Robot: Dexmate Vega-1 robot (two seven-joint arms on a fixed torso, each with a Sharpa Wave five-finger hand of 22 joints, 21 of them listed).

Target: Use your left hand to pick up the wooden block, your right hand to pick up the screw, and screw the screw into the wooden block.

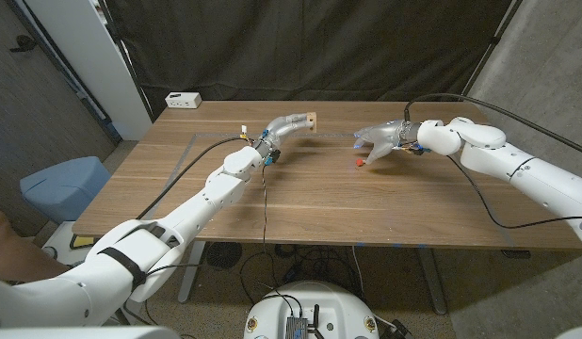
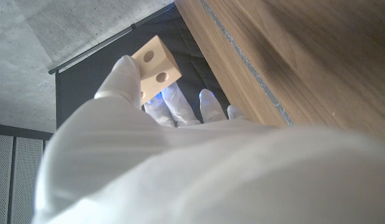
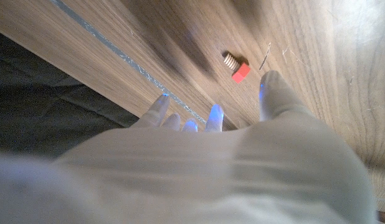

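Wooden block: one, a pale cube (image 2: 156, 64) with two round holes showing on one face in the left wrist view. It sits at the fingertips of the left hand, raised off the desk near the far edge; in the head view it shows as a small tan square (image 1: 311, 120) at the end of that hand.

Screw: one, with a red head and a ribbed wooden shank (image 3: 236, 67). It lies on its side on the bare desk, free of any grip. In the head view it is a small red spot (image 1: 359, 162) just below the right hand's fingers.

Left hand: one, gloved in white (image 1: 284, 128), reaching toward the far edge of the desk. Its thumb and fingers (image 2: 124, 71) pinch the wooden block, the other fingertips showing just beside the cube.

Right hand: one, also gloved (image 1: 378, 141), poised over the screw with fingers spread and pointing mostly sideways, to the left. It holds nothing; in the right wrist view its fingertips (image 3: 271, 84) are near the screw but apart from it.

Desk: one, brown wood with a lengthwise grain (image 1: 300, 202). A thin pale line of tape runs along it near the far edge (image 3: 111, 50).

Power strip: one white box (image 1: 184, 99) at the far left corner of the desk, well apart from both hands.

Cables: black leads run along each arm, one trailing across the desk by the left arm (image 1: 264, 202).
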